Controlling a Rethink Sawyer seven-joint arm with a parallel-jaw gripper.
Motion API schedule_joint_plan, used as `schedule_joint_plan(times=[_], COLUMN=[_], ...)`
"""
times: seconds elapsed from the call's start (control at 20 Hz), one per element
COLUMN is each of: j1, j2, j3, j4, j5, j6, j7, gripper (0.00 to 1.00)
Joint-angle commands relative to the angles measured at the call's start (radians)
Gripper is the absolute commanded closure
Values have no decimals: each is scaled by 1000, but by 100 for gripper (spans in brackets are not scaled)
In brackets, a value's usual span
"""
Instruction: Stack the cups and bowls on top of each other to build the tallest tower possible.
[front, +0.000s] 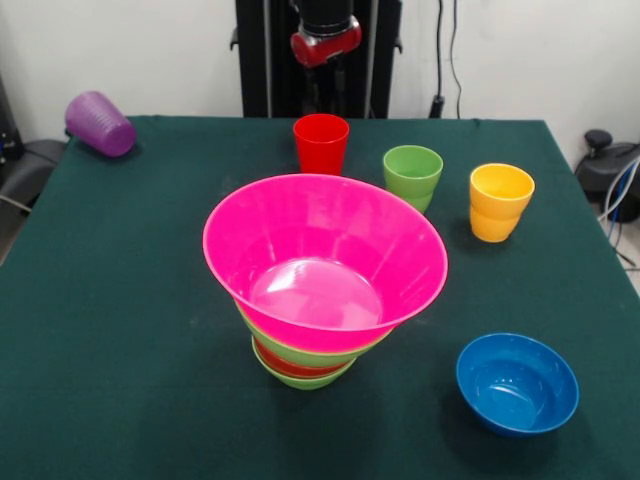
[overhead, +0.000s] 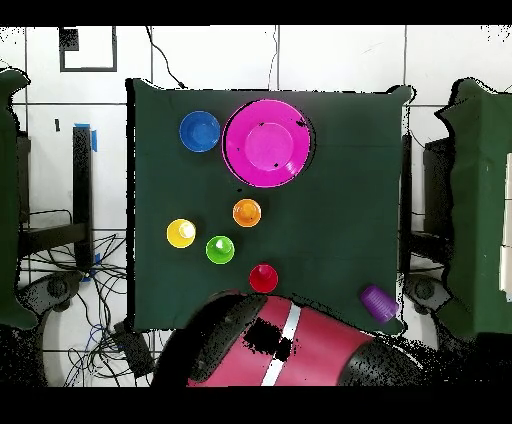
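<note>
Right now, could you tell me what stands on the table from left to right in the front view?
Purple cup lying on its side → pink bowl atop the tower → light green cup → yellow cup. I leave out the red cup and blue bowl, which overlap others sideways.

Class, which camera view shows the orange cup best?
The overhead view: the orange cup stands upright in plain sight, between the pink bowl and the green cup. The front view shows nothing of it: the pink bowl stands in front.
</note>
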Motion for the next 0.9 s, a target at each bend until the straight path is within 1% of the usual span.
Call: schedule_joint_plan(times=[0.05, 0.35, 0.9], j1=[37, 39, 59], j2=[70, 138, 180], j3=[57, 52, 34], j4=[-148, -206, -237], j5=[75, 80, 108], j6=[-82, -115, -155], j7=[153, 147, 142], gripper=[0, 0, 0])
